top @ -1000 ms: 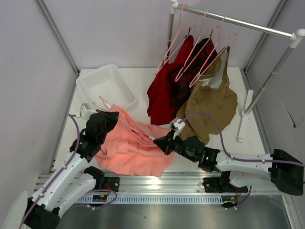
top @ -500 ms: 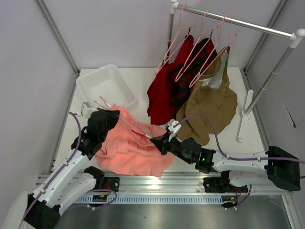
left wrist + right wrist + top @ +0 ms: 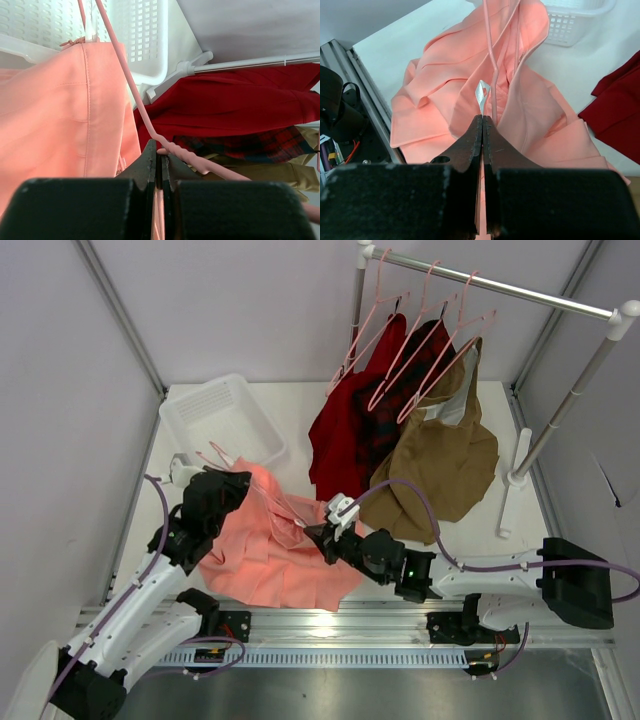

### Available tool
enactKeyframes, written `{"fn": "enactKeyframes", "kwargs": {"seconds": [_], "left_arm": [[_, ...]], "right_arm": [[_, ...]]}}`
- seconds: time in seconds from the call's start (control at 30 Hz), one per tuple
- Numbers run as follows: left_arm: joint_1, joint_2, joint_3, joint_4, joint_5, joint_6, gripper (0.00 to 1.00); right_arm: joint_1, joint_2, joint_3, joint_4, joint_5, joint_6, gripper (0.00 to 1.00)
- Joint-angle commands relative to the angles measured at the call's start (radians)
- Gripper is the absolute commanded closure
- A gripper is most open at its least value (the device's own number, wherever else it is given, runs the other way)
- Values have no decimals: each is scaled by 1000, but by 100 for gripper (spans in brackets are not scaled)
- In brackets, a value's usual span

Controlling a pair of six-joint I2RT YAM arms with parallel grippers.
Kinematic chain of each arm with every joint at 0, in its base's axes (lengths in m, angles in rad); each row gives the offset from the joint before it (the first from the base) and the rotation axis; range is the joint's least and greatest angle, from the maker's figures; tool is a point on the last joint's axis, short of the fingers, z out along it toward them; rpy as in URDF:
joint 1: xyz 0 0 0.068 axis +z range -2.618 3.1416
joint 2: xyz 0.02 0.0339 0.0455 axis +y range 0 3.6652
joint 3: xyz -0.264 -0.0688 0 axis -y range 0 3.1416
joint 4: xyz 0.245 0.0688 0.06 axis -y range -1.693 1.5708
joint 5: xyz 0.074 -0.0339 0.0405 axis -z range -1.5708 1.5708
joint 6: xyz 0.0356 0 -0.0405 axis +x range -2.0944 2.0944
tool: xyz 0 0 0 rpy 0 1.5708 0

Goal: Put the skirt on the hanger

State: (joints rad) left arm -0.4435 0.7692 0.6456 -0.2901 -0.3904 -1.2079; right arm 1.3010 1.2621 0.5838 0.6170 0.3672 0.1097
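Observation:
The salmon-pink skirt (image 3: 265, 562) lies rumpled on the white table at front left. The pale-pink hanger (image 3: 283, 510) rests slanted across its top. My left gripper (image 3: 238, 483) is at the skirt's far left corner, shut on the hanger (image 3: 131, 85) near a shoulder notch, with the skirt (image 3: 55, 110) hanging beside it. My right gripper (image 3: 318, 536) sits at the skirt's right edge, shut on a fold of the skirt (image 3: 440, 70) next to a white label (image 3: 481, 95). The hanger's wire (image 3: 489, 45) runs straight ahead of its tips.
A white slotted basket (image 3: 222, 420) stands behind the skirt at back left. A silver rail (image 3: 500, 285) at back right carries several pink hangers, a dark red garment (image 3: 345, 435) and a tan-brown garment (image 3: 445, 465). Its upright's foot (image 3: 515, 480) stands at the right.
My right gripper has slid left, bunching the skirt's right edge toward the hanger. The left gripper has hardly moved.

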Motion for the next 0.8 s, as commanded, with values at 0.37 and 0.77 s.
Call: {"fn": "enactKeyframes", "kwargs": {"seconds": [0.37,0.77], "left_arm": [[26,-42,46,5,8,-19,100],[43,-42,51,-4,81,-39,100]], "right_arm": [[58,-75,30,-57,134,-96,100],[90,-52,17,-28,164,-105,100]]}}
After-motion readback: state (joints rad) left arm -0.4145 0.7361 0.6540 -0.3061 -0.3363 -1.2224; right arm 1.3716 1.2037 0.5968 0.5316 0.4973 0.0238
